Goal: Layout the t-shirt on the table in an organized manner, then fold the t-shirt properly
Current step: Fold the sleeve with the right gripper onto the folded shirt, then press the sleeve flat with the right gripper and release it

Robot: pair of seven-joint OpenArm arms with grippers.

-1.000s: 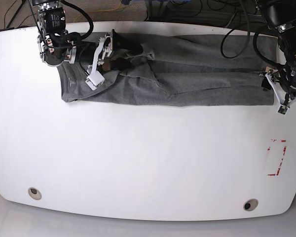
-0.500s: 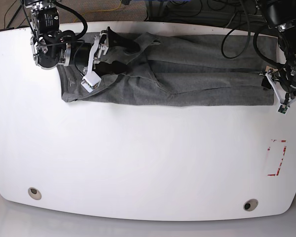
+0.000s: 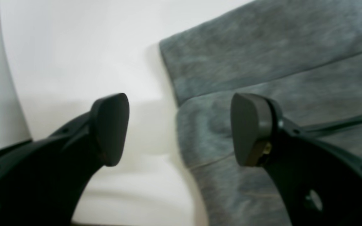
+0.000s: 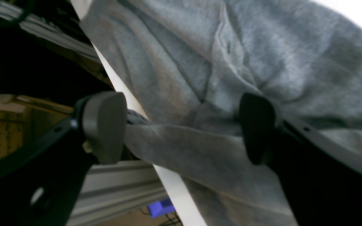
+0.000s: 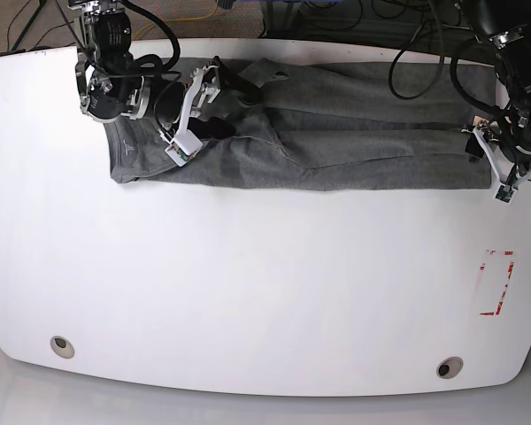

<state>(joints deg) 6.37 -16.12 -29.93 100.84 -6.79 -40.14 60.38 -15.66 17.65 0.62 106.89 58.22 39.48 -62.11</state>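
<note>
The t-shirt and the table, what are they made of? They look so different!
The t-shirt looks like soft knit cloth, probably cotton: heathered grey, matte, slightly fuzzy, with creases and stitched hems in the wrist views. The table looks hard and smooth, maybe laminate or painted board: glossy white, with faint shine and soft shadows near the edge. Exactly which, I cannot tell.

Black cables (image 5: 354,19) and a yellow cord (image 5: 214,9) on brown floor (image 5: 173,18) beyond the far edge.

I count one grey t-shirt (image 5: 336,133), one white table (image 5: 248,292), two round grommet holes (image 5: 62,346), one red tape mark (image 5: 496,283), and two arms.
</note>
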